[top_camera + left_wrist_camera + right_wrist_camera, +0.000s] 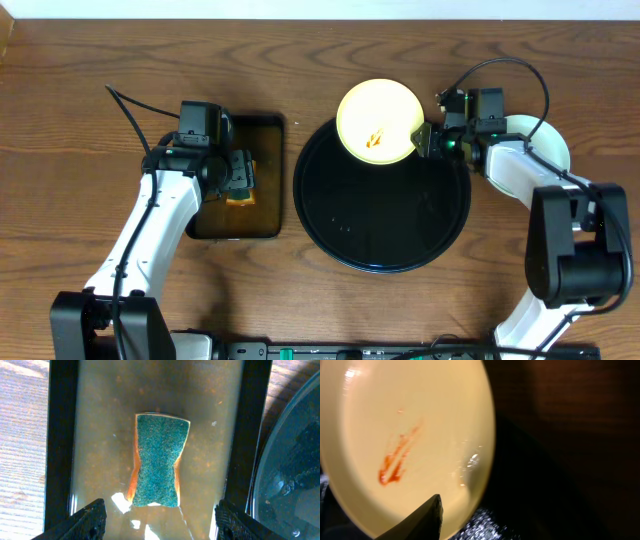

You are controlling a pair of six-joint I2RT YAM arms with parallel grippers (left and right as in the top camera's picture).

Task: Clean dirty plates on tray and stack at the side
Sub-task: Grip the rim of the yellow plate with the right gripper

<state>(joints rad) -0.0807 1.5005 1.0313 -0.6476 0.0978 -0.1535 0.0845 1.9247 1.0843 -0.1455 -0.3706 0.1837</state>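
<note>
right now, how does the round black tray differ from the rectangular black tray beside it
The round black tray is circular and wider; the rectangular black tray is narrower. The rectangular one holds brownish liquid and a green-topped sponge; the round one is merely wet, with the pale yellow plate overlapping its far rim. Both are glossy black with raised rims.

Light is even overhead, while the plate glares against dark, blurred surroundings.
</note>
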